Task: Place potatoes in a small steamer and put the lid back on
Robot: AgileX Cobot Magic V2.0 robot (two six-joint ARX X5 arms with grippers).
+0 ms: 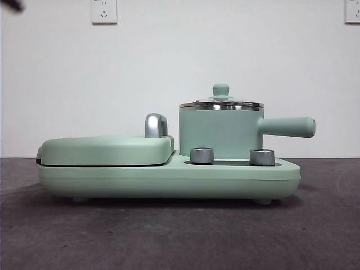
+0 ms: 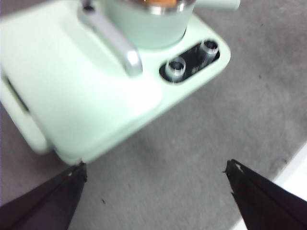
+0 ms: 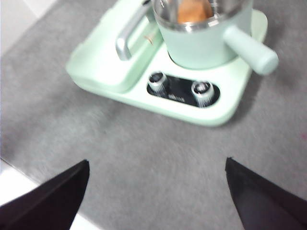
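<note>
The potato (image 3: 193, 11) lies inside the small steamer (image 1: 219, 134), seen orange-brown through the top in the right wrist view and as an orange sliver at the rim in the left wrist view; the lid (image 1: 221, 103) sits on the steamer, its steel rim level on the pot's shiny rim and its small mint-green knob upright at the centre. The steamer's straight handle (image 1: 288, 126) juts out sideways, away from the griddle cover (image 1: 107, 149); the steamer stands on the mint-green cooker base (image 1: 169, 180), directly behind two steel dials (image 1: 202, 155) set in a dark panel. Beside the steamer, on the same base, the flat griddle cover lies closed, its chrome handle (image 1: 156, 125) rising between cover and steamer. The base rests on a grey table (image 1: 169, 236).

The left gripper (image 2: 153, 175) hangs above the table, off the base's corner on the griddle side, jaws spread wide and holding nothing; the right gripper (image 3: 156, 167) hangs over the table in front of the dials, well apart from the steamer, jaws likewise spread wide and empty. In the front view only a black tip (image 1: 10, 5) shows at a top corner.
</note>
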